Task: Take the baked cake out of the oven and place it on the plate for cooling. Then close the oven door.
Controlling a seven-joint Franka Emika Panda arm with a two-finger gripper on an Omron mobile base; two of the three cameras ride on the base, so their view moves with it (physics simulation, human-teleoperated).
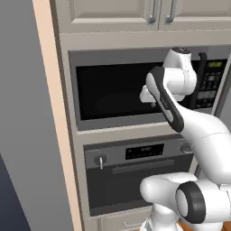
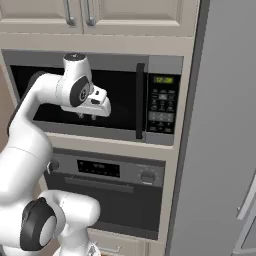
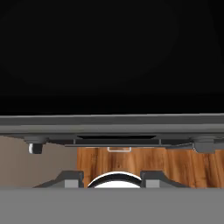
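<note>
The oven (image 1: 135, 152) sits under a black microwave, with its display and round knobs facing me. The oven door (image 1: 135, 189) stands upright and closed, its bar handle (image 1: 142, 167) along the top edge. From the right I see the same oven (image 2: 100, 167) and closed oven door (image 2: 120, 205). My gripper (image 1: 152, 103) hangs above the oven, pointing down in front of the microwave glass, also seen from the right as the gripper (image 2: 86, 117). In the hand view the gripper (image 3: 111, 178) looks down past the oven's bar handle (image 3: 116, 140); it is open and holds nothing. The cake and the plate are out of view.
The black microwave (image 1: 113, 90) with its vertical handle (image 2: 140, 100) and keypad is right behind the hand. Cream cabinet doors (image 1: 113, 11) are above. A tall grey panel (image 2: 220, 125) stands to the right, a grey wall (image 1: 22, 135) to the left. Wood floor (image 3: 175, 162) lies below.
</note>
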